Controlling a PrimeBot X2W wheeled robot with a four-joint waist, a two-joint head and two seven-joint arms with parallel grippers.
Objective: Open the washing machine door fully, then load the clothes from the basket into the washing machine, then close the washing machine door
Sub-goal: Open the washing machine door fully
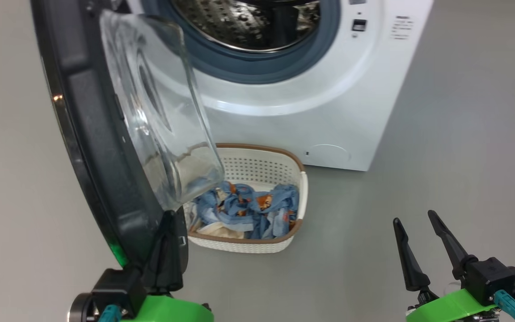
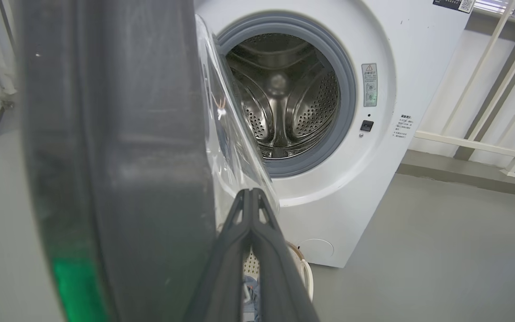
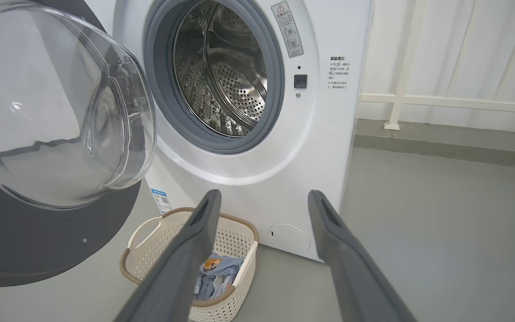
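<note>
The washing machine (image 1: 311,107) stands with its steel drum (image 1: 248,22) exposed. The washing machine door (image 1: 92,147) hangs swung out to the left, its glass bowl (image 1: 159,112) bulging over the basket's left end. The cream basket (image 1: 257,166) sits on the floor before the machine and holds the blue printed clothes (image 1: 248,208). My left gripper (image 1: 171,217) is shut with nothing in it, its fingers lying against the door's lower inner face, just under the glass bowl (image 2: 235,134). My right gripper (image 1: 414,218) stands open, right of the basket (image 3: 235,232) and apart from it.
Grey floor (image 1: 463,156) lies bare to the right of the machine and the basket. A white railing (image 3: 441,103) and a pale wall stand behind the machine's right side. A round flap (image 1: 327,152) sits low on the machine's front.
</note>
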